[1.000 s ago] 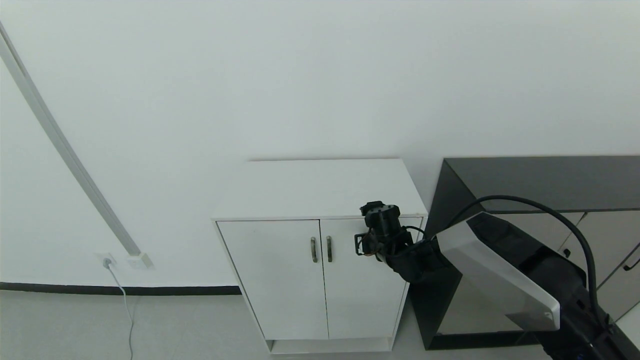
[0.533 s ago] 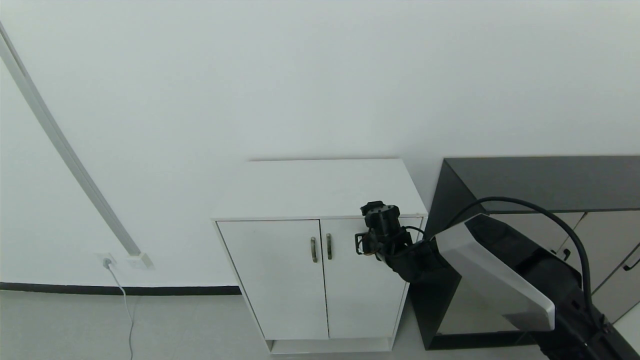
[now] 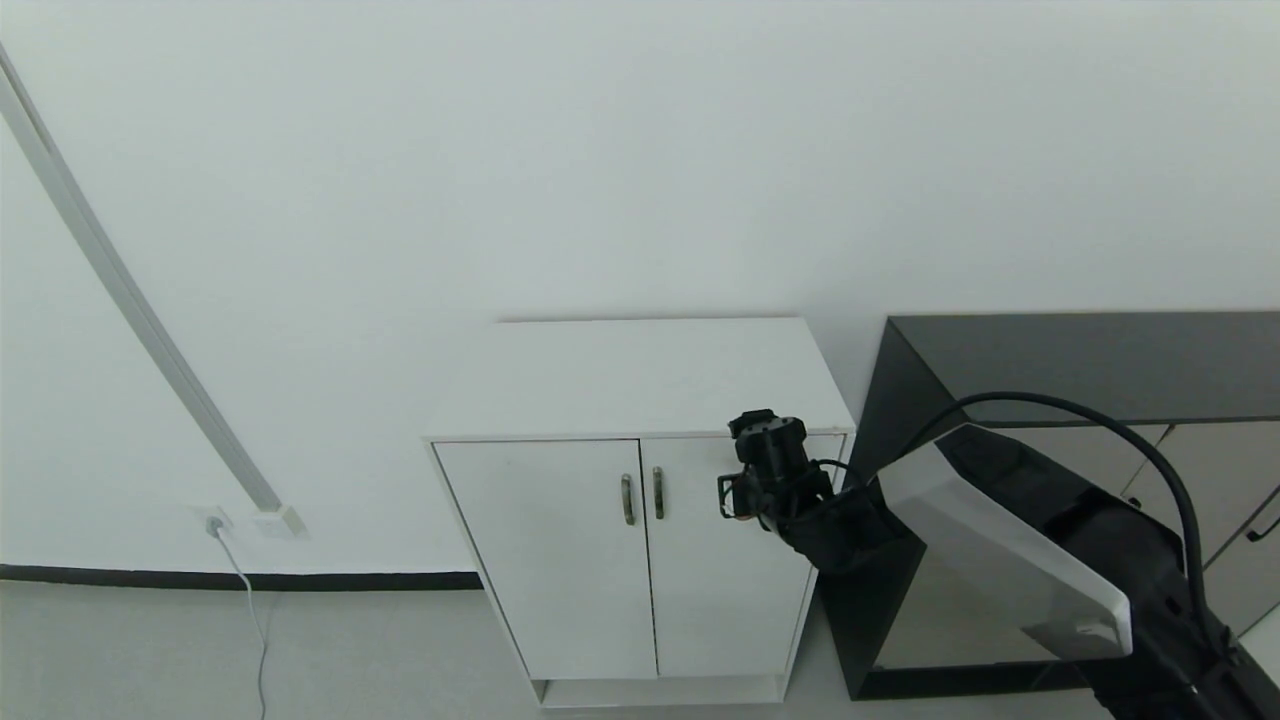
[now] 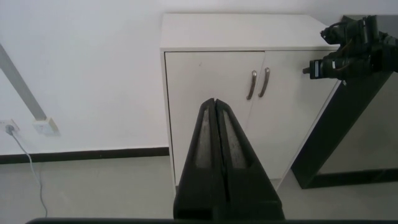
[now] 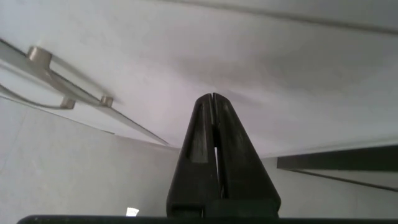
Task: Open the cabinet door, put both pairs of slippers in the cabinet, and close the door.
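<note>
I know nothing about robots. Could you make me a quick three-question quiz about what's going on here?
1. True or false: the white cabinet is shut.
2. The right tool is nearest to: A the right door, B the left door, C the wall socket.
3. Fill in: the cabinet has ___ handles.
Key: 1 true; 2 A; 3 two.

Shut cabinet doors (image 3: 550, 560) bar entry; a dark sideboard (image 3: 1080, 365) stands just beside.
</note>
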Tool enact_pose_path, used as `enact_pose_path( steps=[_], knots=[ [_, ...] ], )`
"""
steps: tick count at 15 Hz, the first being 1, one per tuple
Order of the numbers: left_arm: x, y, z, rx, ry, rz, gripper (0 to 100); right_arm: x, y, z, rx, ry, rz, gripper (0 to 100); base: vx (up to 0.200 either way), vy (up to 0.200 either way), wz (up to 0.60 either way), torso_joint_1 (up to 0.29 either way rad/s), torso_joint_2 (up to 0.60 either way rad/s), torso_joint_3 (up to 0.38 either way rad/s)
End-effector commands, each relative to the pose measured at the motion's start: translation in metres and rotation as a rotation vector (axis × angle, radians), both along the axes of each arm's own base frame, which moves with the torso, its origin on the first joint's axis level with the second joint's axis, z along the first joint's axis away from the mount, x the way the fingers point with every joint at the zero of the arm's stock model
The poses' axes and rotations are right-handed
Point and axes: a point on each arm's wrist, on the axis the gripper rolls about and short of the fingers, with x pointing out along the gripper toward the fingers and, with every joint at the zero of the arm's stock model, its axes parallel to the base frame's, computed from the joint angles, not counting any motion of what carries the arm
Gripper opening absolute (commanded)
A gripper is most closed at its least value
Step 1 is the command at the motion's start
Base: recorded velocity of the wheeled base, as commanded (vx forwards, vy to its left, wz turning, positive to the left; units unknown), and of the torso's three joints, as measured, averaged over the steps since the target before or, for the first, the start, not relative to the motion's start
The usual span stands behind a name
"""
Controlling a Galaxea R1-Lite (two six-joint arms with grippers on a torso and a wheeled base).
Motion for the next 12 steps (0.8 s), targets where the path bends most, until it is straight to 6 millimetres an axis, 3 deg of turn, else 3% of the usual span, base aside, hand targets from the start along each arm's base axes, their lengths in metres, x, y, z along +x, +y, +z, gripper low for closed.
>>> enact_pose_path(
  steps=[1,5,12],
  knots=[
    [0.000,0.000,0.000,-0.001,0.001,0.001,0,-0.014,-0.010,0.018,0.011,-0.023,-0.002,0,0.000,0.000,0.00,0.000,0.00,0.000],
    [0.000,0.000,0.000,-0.001,0.001,0.001,0,-0.043,-0.039,0.045,0.001,-0.028,-0.044,0,0.000,0.000,0.00,0.000,0.00,0.000],
    [0.000,0.000,0.000,-0.001,0.001,0.001,0,-0.118,-0.128,0.078,-0.047,-0.014,-0.206,0,0.000,0.000,0.00,0.000,0.00,0.000]
  ],
)
